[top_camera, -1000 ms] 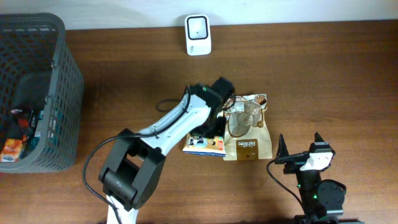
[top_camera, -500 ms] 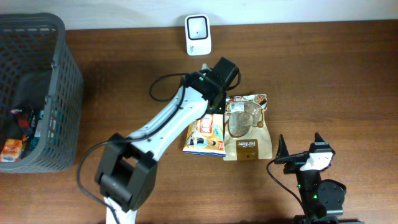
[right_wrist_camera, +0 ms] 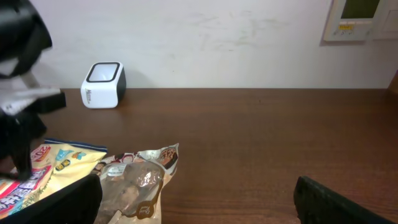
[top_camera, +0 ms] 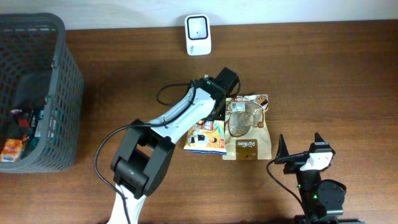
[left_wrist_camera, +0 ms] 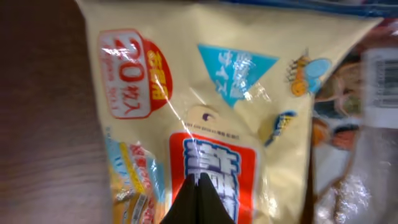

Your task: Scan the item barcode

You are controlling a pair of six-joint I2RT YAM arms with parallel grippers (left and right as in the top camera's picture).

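Left gripper (left_wrist_camera: 199, 186): fingers pressed shut, nothing visibly pinched. Swung toward scanner (top_camera: 198, 34) half second ago, now back. Yellow snack packet (top_camera: 205, 138) lies flat directly beneath fingertips, brown pouch (top_camera: 247, 134) just beside. Judgement: packet not yet picked, barcode unscanned. Right gripper (top_camera: 299, 142): fingers spread wide, idle.

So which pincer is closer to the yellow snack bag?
Left. The left pincer is shut right above the yellow snack bag. The right pincer sits open near the table's front edge, on the far side of the brown pouch.
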